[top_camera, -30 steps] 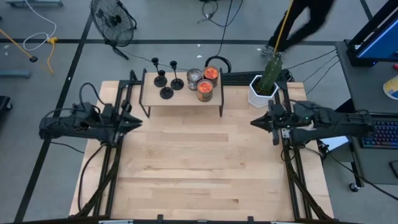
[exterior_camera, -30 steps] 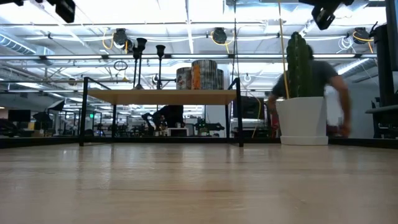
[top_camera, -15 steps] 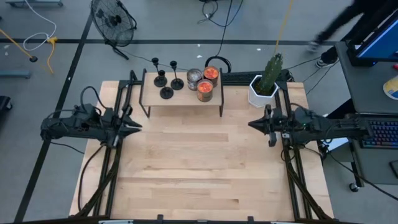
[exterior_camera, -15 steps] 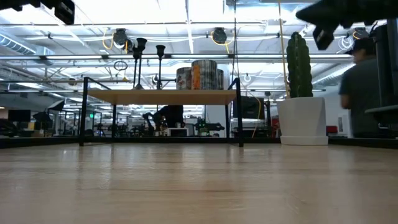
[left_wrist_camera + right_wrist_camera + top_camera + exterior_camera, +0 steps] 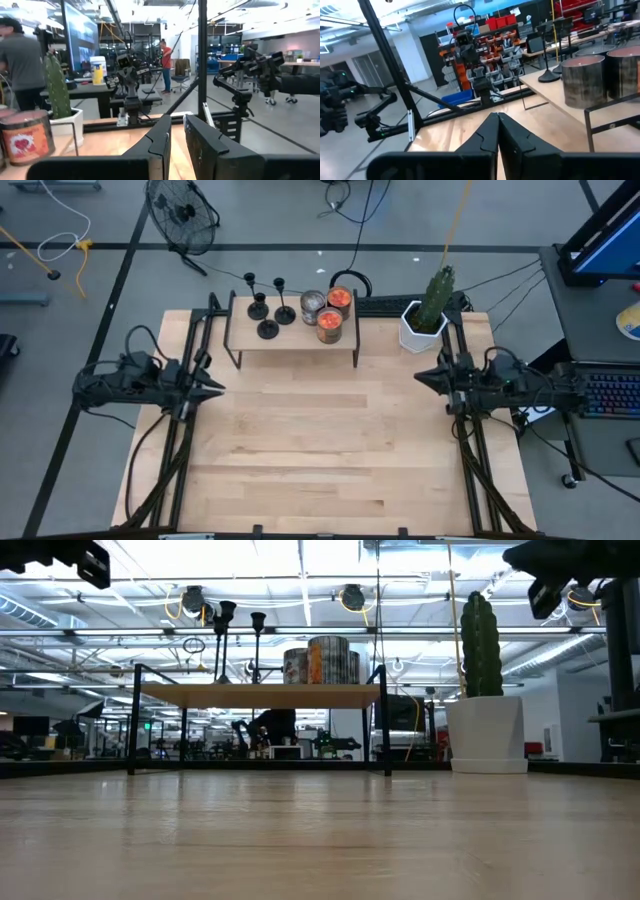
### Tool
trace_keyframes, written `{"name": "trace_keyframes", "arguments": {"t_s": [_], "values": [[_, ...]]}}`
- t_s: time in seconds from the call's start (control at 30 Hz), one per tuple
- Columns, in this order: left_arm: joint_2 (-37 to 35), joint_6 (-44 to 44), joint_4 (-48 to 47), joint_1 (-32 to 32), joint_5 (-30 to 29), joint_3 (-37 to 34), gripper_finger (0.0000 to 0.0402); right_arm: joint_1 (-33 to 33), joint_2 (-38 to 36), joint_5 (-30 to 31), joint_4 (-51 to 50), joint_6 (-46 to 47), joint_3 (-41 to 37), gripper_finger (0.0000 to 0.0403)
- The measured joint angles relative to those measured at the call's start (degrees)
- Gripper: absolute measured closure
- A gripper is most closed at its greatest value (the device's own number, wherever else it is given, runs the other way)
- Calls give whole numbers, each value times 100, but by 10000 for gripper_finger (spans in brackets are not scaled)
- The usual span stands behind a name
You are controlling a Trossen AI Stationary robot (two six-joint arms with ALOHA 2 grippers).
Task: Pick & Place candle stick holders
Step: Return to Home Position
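Three black candle stick holders (image 5: 258,305) (image 5: 285,310) (image 5: 267,328) stand on their round bases on the left part of a small wooden shelf (image 5: 290,340) at the table's far side. Their stems show in the low view (image 5: 222,635) and one base shows in the right wrist view (image 5: 550,76). My left gripper (image 5: 218,387) hovers at the table's left edge, slightly open and empty, fingers (image 5: 177,120) pointing right. My right gripper (image 5: 418,377) hovers at the right edge, shut and empty, fingers (image 5: 497,119) pointing left.
Three metal tins (image 5: 313,303) (image 5: 339,298) (image 5: 329,325) stand on the shelf's right part. A cactus in a white pot (image 5: 425,320) stands at the far right corner. The bare wooden table top (image 5: 320,440) lies between the arms. People stand in the room beyond (image 5: 17,60).
My left gripper has shifted a little toward the table's near edge. My right gripper has dropped a little, first reached slightly toward the table's left and then drawn back toward the right edge. A person behind the table has walked off to the right, out of the high view.
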Motion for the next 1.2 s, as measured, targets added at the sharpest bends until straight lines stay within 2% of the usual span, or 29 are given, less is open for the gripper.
{"name": "trace_keyframes", "arguments": {"t_s": [0.13, 0.2, 0.37, 0.47, 0.67, 0.83, 1.2], "values": [[-79, -184, -136, 0, 110, -7, 339, 4, -35, -22, -37, 14, -38, 403], [-32, -203, 81, 0, 140, -135, 339, 4, -35, -22, 84, 5, -175, 403], [88, -269, 1113, 0, 155, -860, 339, 4, -38, -169, 1251, -2, -959, 403], [67, -416, 1243, 0, 157, -1125, 339, 4, -43, -193, 1640, 135, -1327, 403], [-175, -218, 1074, 9, 243, -1126, 339, 4, -197, -195, 1448, 405, -1510, 403], [-227, -332, 732, 13, -192, -1126, 339, 4, -479, -186, 1025, 306, -1513, 403], [-227, -122, 588, 11, -352, -1124, 339, 4, -822, 7, 310, 252, -1513, 403]]}}
